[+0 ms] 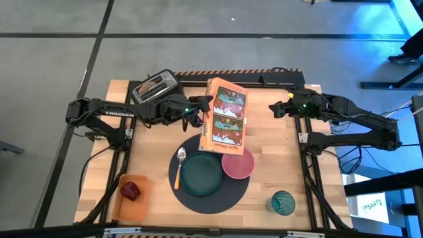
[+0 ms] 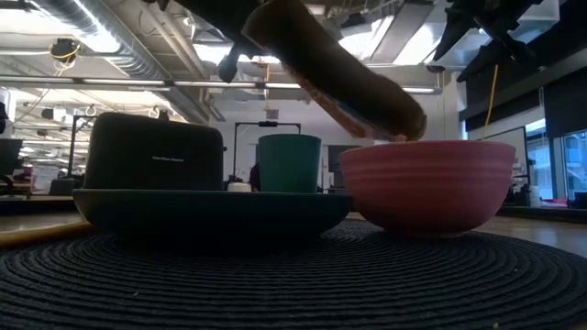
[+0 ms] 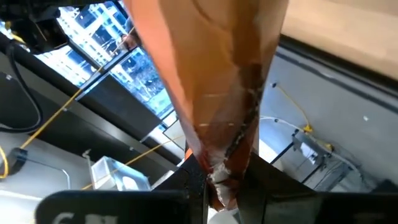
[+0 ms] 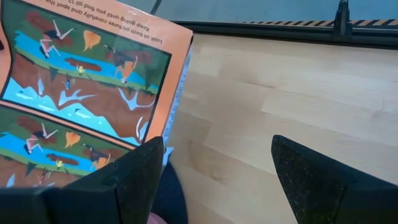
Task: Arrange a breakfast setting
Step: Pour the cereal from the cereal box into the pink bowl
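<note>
An orange cereal box [image 1: 225,116] hangs tilted above the table, its low end [image 2: 404,119] just over the pink bowl [image 1: 238,164]. My left gripper [image 1: 198,112] is shut on the box at its left side. My right gripper [image 1: 274,107] is open and empty, right of the box's far end [image 4: 87,93]. The teal plate [image 1: 201,174] and the bowl sit on the round dark mat [image 1: 218,198]. The orange-handled spoon [image 1: 178,165] lies left of the plate. The teal tumbler [image 1: 283,203] stands at the near right. The red apple [image 1: 130,190] lies on the orange tray. The bagel is not in view. My left gripper pinches the cereal box's crumpled left side [image 3: 219,163] between its two fingers, toward the box's far end. The fingers come about level from the table's left. The box is lifted clear and slopes down toward the bowl.
The black toaster [image 1: 155,86] stands at the far left, behind my left arm. The flat orange tray [image 1: 129,205] lies at the near left corner. Bare wood lies between the box and my right arm [image 1: 277,145].
</note>
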You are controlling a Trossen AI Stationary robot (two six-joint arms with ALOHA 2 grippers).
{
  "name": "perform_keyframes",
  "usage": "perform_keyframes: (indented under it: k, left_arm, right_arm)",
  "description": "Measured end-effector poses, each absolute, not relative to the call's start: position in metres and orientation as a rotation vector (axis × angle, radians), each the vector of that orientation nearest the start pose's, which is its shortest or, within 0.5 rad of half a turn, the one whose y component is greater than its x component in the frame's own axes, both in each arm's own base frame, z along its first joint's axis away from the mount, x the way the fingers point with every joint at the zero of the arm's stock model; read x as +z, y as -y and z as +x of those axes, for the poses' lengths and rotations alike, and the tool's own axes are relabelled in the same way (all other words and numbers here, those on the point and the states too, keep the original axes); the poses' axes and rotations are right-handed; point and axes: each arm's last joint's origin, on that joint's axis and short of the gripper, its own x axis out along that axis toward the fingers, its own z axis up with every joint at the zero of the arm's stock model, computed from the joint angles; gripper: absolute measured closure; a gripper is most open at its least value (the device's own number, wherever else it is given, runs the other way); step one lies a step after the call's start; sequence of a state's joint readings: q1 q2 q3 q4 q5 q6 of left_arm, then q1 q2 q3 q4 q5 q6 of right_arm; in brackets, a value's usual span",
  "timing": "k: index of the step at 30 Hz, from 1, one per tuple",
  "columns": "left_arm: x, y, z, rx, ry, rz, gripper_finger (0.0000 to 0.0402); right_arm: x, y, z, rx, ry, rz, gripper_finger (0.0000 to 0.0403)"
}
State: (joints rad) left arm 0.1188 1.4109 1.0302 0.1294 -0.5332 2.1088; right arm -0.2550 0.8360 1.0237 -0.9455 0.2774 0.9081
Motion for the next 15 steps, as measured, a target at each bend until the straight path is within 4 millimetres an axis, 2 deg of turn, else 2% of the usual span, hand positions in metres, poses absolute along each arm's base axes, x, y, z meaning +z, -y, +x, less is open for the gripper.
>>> perform_keyframes:
  k: [15]
  left_arm:
    - [0.3118, -0.0508, 0.3151, 0.157, -0.815, 2.146, 0.0358]
  right_arm:
    - [0.3384, 0.0437, 0.1352, -0.824, -0.479, 0.823, 0.0114]
